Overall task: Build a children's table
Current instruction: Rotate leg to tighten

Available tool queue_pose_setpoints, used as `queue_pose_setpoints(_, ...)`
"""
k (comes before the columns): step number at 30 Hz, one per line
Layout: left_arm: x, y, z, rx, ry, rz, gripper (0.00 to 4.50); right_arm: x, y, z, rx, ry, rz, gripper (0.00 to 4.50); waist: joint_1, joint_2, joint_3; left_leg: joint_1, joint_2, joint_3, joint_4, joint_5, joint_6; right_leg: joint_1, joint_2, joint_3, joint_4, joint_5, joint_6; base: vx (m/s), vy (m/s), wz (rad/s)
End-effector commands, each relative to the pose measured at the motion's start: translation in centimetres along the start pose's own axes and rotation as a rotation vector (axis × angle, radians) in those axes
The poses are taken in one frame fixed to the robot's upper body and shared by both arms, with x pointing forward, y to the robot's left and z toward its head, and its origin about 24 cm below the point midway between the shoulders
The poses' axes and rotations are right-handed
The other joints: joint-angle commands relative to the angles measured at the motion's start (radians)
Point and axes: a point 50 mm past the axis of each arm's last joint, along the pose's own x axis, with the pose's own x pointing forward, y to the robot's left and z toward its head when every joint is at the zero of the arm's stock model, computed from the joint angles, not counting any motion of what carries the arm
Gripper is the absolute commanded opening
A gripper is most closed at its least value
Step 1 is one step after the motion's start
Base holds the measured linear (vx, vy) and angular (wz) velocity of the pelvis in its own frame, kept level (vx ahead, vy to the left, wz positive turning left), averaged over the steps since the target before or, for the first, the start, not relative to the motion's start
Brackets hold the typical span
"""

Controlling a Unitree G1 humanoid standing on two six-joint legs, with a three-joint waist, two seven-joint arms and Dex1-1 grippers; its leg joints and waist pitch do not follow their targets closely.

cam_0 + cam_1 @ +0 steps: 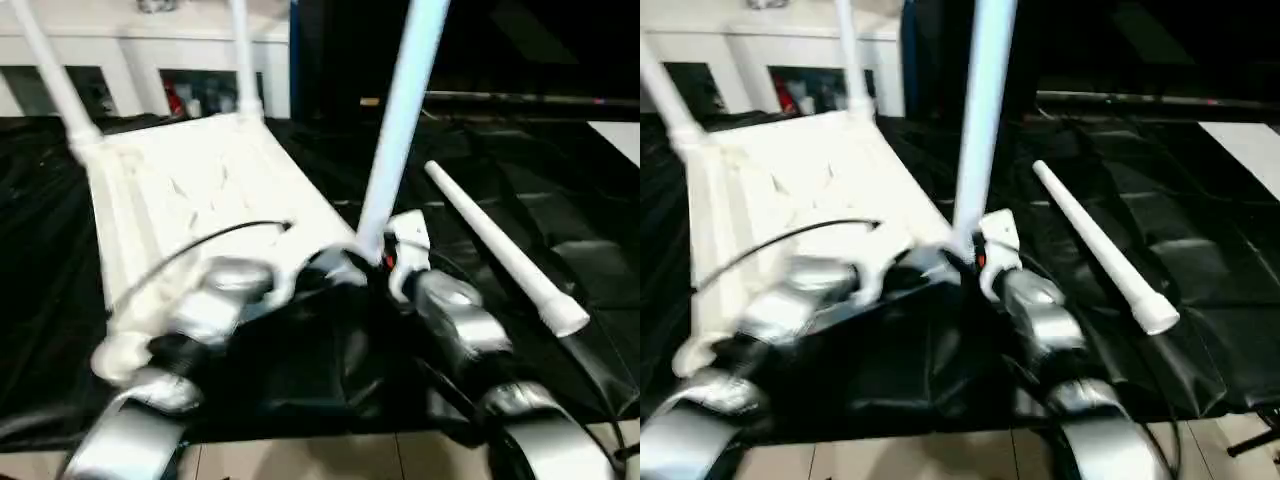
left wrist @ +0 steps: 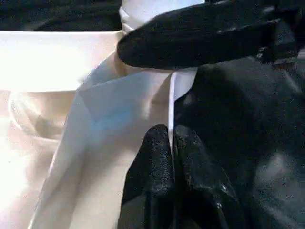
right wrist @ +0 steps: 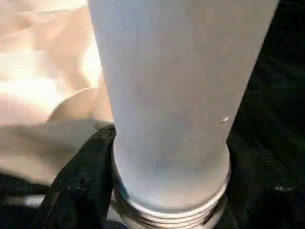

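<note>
The white table top (image 1: 190, 190) lies upside down on a black cloth. Two white legs (image 1: 55, 75) (image 1: 242, 60) stand in its far corners. A third leg (image 1: 400, 120) stands upright at the near right corner. My right gripper (image 1: 375, 258) is shut on the base of this leg, just above its threaded end (image 3: 167, 214), with black fingers (image 3: 81, 191) on both sides. My left gripper (image 2: 170, 136) is shut on the thin rim of the table top (image 2: 119, 105) beside that corner. A fourth leg (image 1: 500, 250) lies loose on the cloth to the right.
The black cloth (image 1: 560, 200) covers the work table around the table top. A white cabinet with shelves (image 1: 130, 60) stands at the back left. A black cable (image 1: 200, 245) arcs over the table top near my left forearm. Pale floor tiles (image 1: 330, 455) show at the near edge.
</note>
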Motion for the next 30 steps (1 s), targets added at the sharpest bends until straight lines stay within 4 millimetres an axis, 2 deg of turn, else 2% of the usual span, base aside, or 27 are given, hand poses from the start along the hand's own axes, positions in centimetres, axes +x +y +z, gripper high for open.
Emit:
queue_pose_setpoints(1, 1.4, -1.2, 0.4, -0.045, -0.032, 0.019, 0.00, 0.4, 1.1, -1.9, 0.019, 0.091, -0.040, 2.76, -0.003, -0.009, -0.058, -0.004, -0.004, 0.011, -0.064, -0.199, 0.026, 0.049, -0.033, 0.034, -0.080, -0.285, -0.165, 0.000, 0.000, 0.00)
queue_pose_setpoints(6, 1.6, -1.5, 0.8, -0.033, -0.051, 0.004, 0.00, 0.8, 2.0, -1.5, 0.012, 0.072, -0.017, 2.76, 0.000, -0.010, -0.059, -0.008, -0.005, 0.010, -0.064, -0.204, 0.044, 0.052, -0.035, 0.033, -0.081, -0.269, -0.160, 0.000, 0.000, 0.00)
queue_pose_setpoints(8, 1.2, -1.2, 0.6, -0.024, -0.061, -0.018, 0.00, 0.7, 2.3, -0.9, 0.060, 0.017, 0.051, 3.45, 0.000, -0.012, -0.058, -0.008, -0.004, 0.008, -0.066, -0.216, 0.050, 0.053, -0.036, 0.032, -0.083, -0.295, -0.154, 0.000, 0.000, 0.00)
queue_pose_setpoints(10, 0.8, -0.9, 0.4, -0.017, -0.065, -0.028, 0.00, 0.6, 2.1, -0.6, 0.069, -0.007, 0.065, 3.45, 0.000, -0.011, -0.058, -0.010, -0.004, 0.008, -0.066, -0.217, 0.056, 0.054, -0.036, 0.032, -0.083, -0.292, -0.154, 0.000, 0.000, 0.00)
queue_pose_setpoints(14, 0.0, -0.6, 0.0, 0.002, -0.085, -0.072, 0.00, 0.2, 1.4, -0.2, 0.026, -0.018, 0.125, 3.83, -0.001, -0.012, -0.057, -0.012, -0.003, 0.008, -0.065, -0.206, 0.062, 0.056, -0.037, 0.032, -0.081, -0.278, -0.169, 0.000, 0.000, 0.00)
queue_pose_setpoints(18, -1.5, -0.1, -0.9, 0.031, -0.101, -0.151, 0.00, -1.1, -0.2, 0.0, -0.059, 0.006, 0.245, 3.83, 0.000, -0.011, -0.055, -0.011, -0.001, 0.008, -0.066, -0.212, 0.070, 0.055, -0.036, 0.033, -0.085, -0.298, -0.167, 0.000, 0.000, 0.00)
queue_pose_setpoints(22, -2.6, 0.0, -1.3, 0.051, -0.102, -0.227, 0.00, -2.2, -1.0, 0.2, -0.137, 0.010, 0.333, 3.83, 0.001, -0.009, -0.054, -0.011, 0.003, 0.007, -0.068, -0.217, 0.066, 0.053, -0.037, 0.035, -0.083, -0.301, -0.168, 0.000, 0.000, 0.00)
queue_pose_setpoints(23, -3.5, 0.0, -1.6, 0.053, -0.102, -0.290, 0.00, -3.0, -1.4, 0.3, -0.191, 0.023, 0.412, 3.83, 0.003, -0.007, -0.056, -0.008, 0.004, 0.007, -0.068, -0.220, 0.063, 0.054, -0.037, 0.033, -0.081, -0.294, -0.175, 0.000, 0.000, 0.00)
queue_pose_setpoints(24, -3.7, 0.0, -1.7, 0.054, -0.100, -0.300, 0.00, -3.1, -1.5, 0.3, -0.200, 0.026, 0.428, 3.83, 0.001, -0.007, -0.055, -0.011, 0.003, 0.009, -0.068, -0.214, 0.066, 0.053, -0.035, 0.035, -0.079, -0.276, -0.180, 0.000, 0.000, 0.00)
queue_pose_setpoints(26, -4.3, -0.1, -1.9, 0.049, -0.094, -0.347, 0.00, -3.4, -1.6, 0.3, -0.229, 0.041, 0.468, 3.83, 0.000, -0.005, -0.057, -0.009, 0.004, 0.010, -0.066, -0.203, 0.064, 0.053, -0.035, 0.036, -0.074, -0.240, -0.198, 0.000, 0.000, 0.00)
queue_pose_setpoints(30, -4.9, -0.1, -2.3, 0.038, -0.079, -0.389, 0.00, -3.6, -1.5, 0.4, -0.240, 0.045, 0.518, 3.83, -0.001, -0.006, -0.054, -0.009, 0.004, 0.010, -0.068, -0.213, 0.059, 0.053, -0.035, 0.036, -0.075, -0.255, -0.202, 0.000, 0.000, 0.00)
